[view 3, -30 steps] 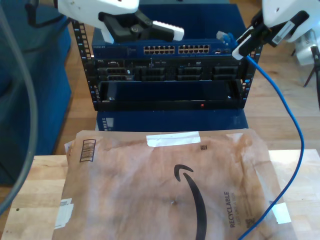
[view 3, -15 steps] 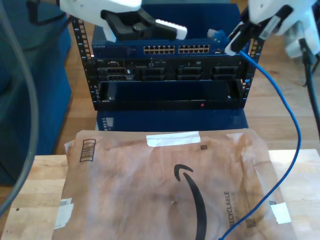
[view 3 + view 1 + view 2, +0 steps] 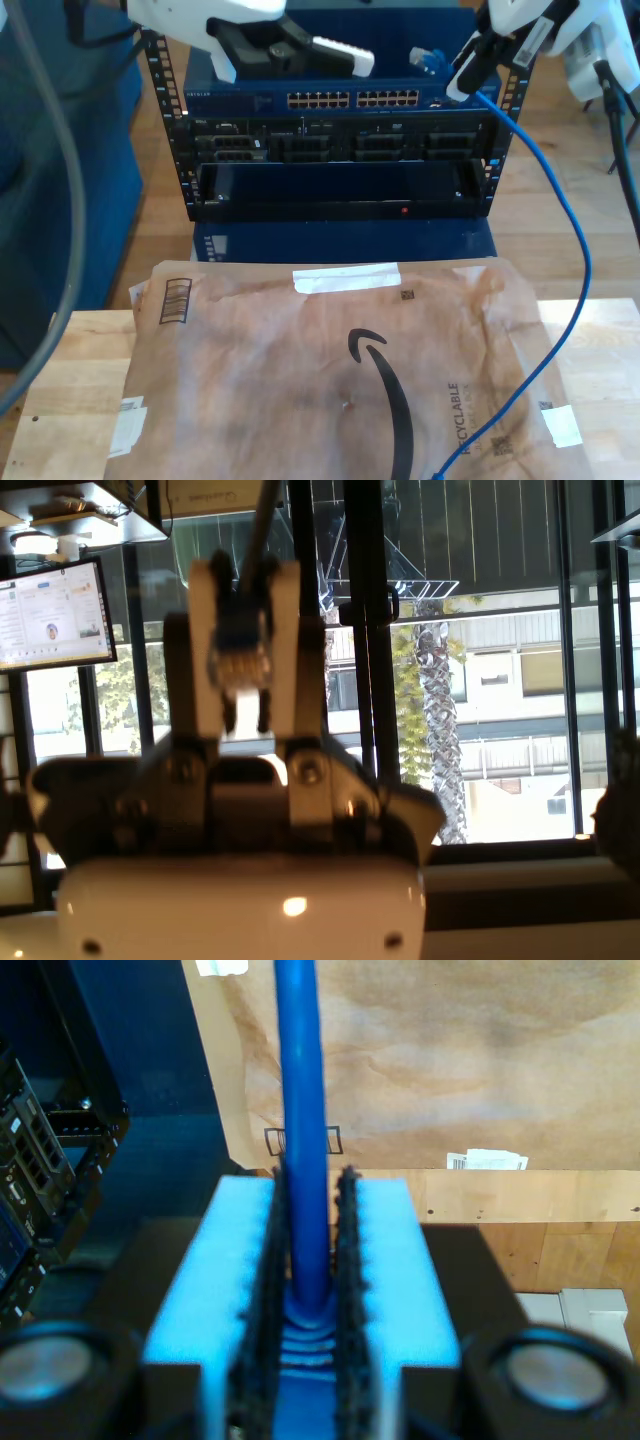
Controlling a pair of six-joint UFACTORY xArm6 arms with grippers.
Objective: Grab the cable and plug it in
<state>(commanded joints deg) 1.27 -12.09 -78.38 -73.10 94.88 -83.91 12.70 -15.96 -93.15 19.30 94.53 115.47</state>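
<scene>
My second hand (image 3: pixel 462 88) is clenched on the cable (image 3: pixel 575 250), up at the exterior view's right, over the top of the server rack (image 3: pixel 340 150). The cable's clear plug (image 3: pixel 424 58) sticks out just past the fingertips, towards the exterior view's left. The rest of the cable hangs down and trails over one corner of the brown paper envelope (image 3: pixel 300 380).

That envelope covers most of the pale wooden table (image 3: pixel 80 370). The rack stands beyond it, above a wood floor (image 3: pixel 560 200).

Count one cable, one plug in sight, one envelope, one rack and two arms.

My first hand (image 3: pixel 350 62) is at the exterior view's left. It points at the plug with its jaws parted, and a gap shows between them.

The second wrist view brings out pale blue foam pads (image 3: pixel 410 1260) squeezing the cable. The first wrist view has the blurred plug between white fingers (image 3: pixel 210 640). Behind are tall windows (image 3: pixel 500 680) and a lit screen (image 3: pixel 55 615).
</scene>
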